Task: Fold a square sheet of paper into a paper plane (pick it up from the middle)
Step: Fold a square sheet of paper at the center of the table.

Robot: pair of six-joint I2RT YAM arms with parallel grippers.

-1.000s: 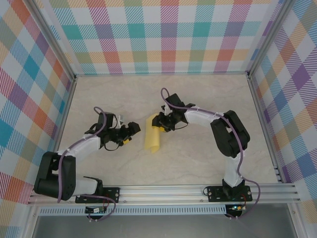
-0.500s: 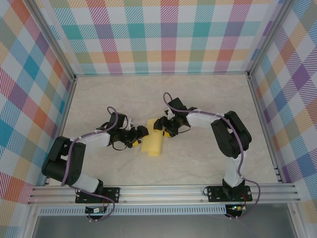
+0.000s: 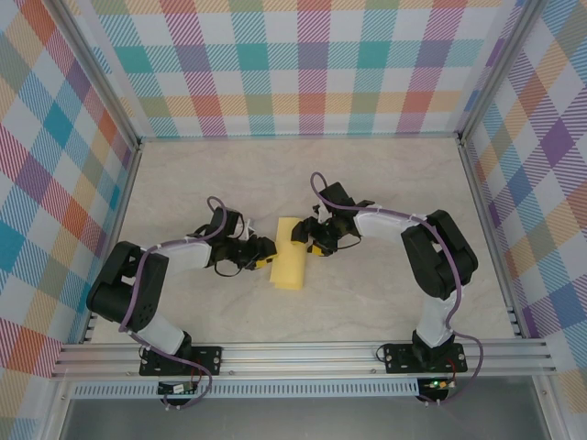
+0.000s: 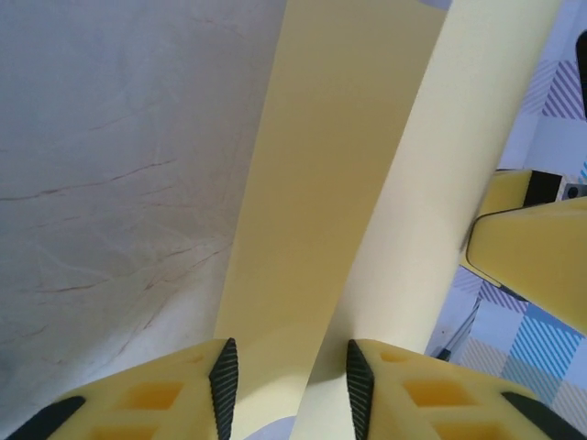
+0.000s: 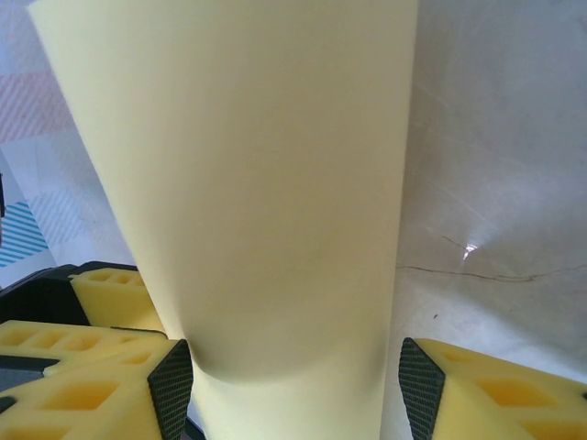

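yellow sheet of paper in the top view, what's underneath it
The marble table shows all round the sheet of paper, so it seems to rest there. The sheet is curled over itself; whatever is beneath it or inside the curl is covered.

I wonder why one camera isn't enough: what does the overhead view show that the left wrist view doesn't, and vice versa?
Overhead: both whole arms, the left hand and right hand on either side of the folded yellow paper, the metal rail at their bases. Left wrist: close up, the paper's two layers passing between that hand's black pads. Both: the yellow paper and the marbled table.
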